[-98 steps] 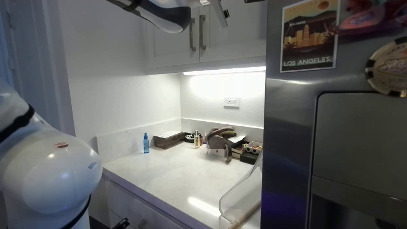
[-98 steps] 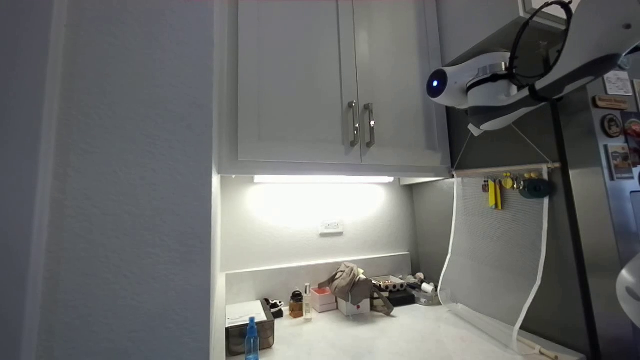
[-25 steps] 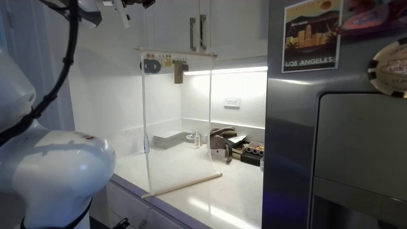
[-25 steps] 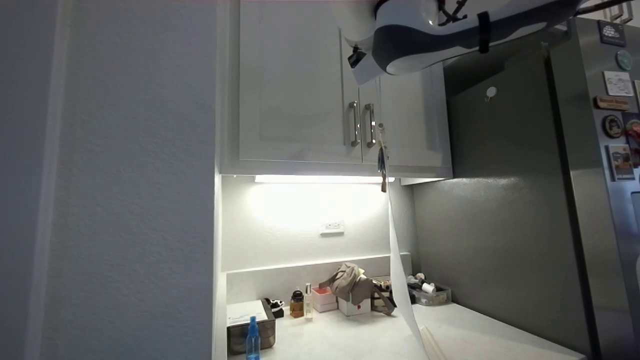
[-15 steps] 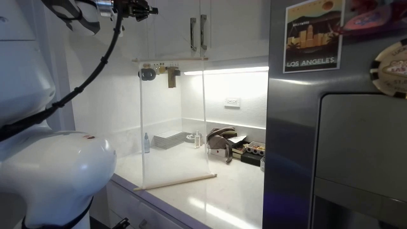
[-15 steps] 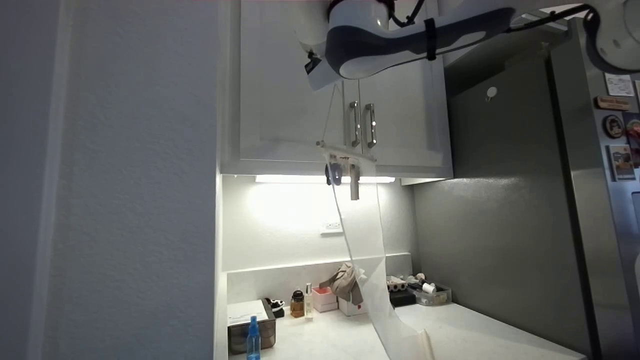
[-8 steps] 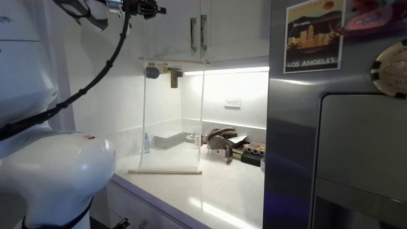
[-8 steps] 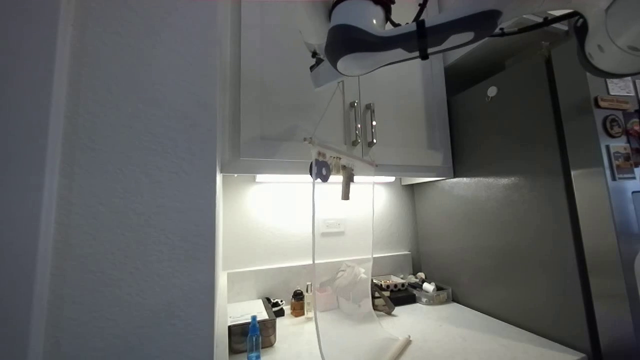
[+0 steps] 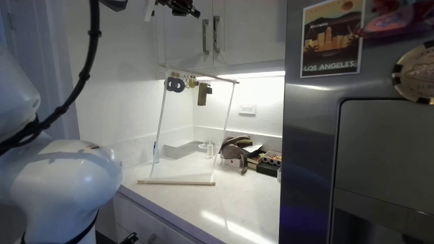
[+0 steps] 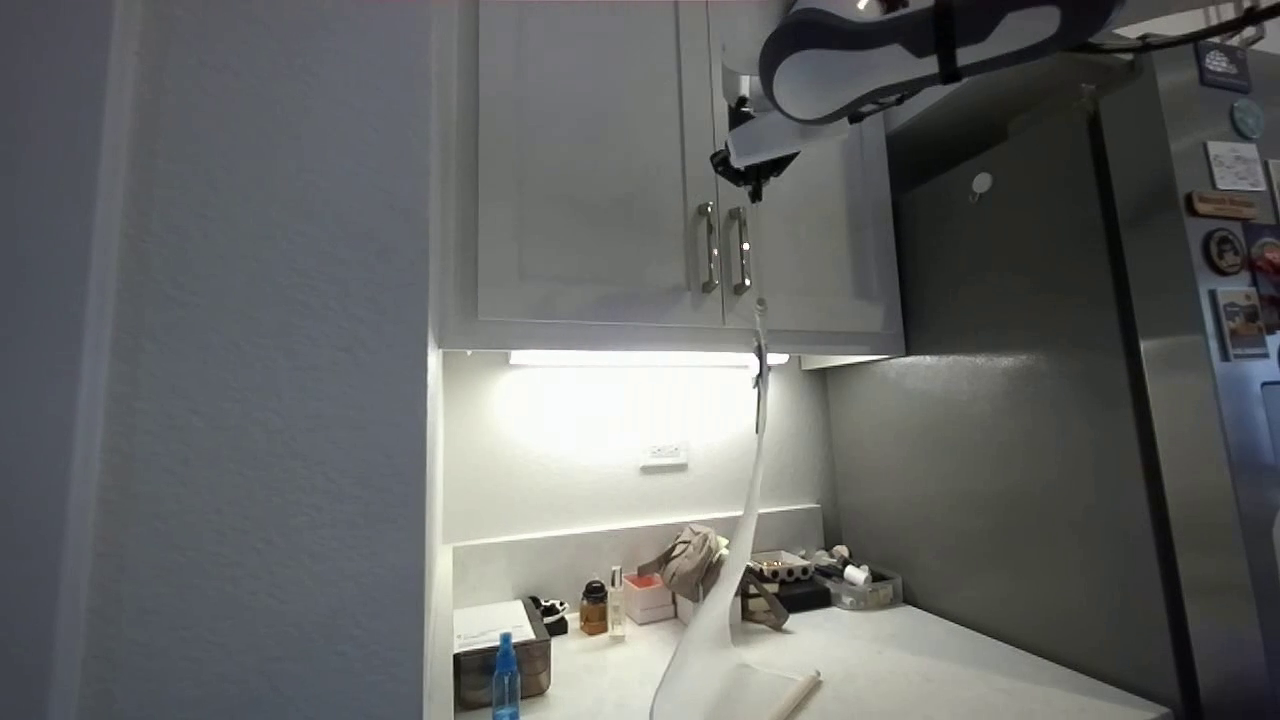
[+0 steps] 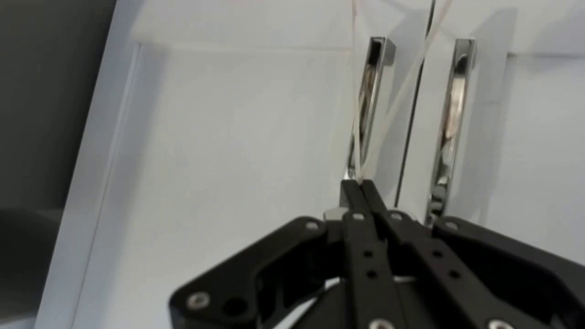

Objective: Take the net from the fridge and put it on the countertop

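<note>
- Upper rod (image 9: 217, 77) of net (image 10: 738, 560) has been lowered.
- Its string (image 11: 356, 105) is clamped by end effector (image 11: 360, 182); lower rod (image 9: 176, 183) lies near table's (image 9: 244, 196) front edge.
- Lowering appears underway; next, laying flat is needed.

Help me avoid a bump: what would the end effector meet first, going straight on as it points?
Probably the metal cabinet handle nearer the fridge, or the cabinet door behind it; depth is unclear.

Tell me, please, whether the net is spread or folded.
Spread: in an exterior view, the net extends from its top rod to its bottom rod, white side edges wide apart.
</note>
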You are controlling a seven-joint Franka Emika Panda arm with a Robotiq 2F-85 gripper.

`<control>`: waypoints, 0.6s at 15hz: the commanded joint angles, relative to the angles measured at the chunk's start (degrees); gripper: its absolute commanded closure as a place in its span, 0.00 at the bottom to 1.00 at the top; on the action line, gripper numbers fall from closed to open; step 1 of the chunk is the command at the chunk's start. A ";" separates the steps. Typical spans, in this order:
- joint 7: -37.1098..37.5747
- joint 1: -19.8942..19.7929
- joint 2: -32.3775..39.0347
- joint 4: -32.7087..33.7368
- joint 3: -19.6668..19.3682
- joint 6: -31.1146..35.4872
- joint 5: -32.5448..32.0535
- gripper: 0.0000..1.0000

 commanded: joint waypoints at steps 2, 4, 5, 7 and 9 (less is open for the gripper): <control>-9.72 -5.43 -6.21 -10.03 -5.46 7.89 12.21 1.00; -13.87 -8.42 -7.12 -13.49 -7.01 10.07 16.79 1.00; -15.82 -10.05 -7.23 -14.84 -7.53 11.06 18.89 1.00; -19.13 -13.39 -7.05 -17.57 -8.31 12.84 22.62 1.00; -22.19 -16.60 -6.61 -19.99 -8.89 14.37 26.26 1.00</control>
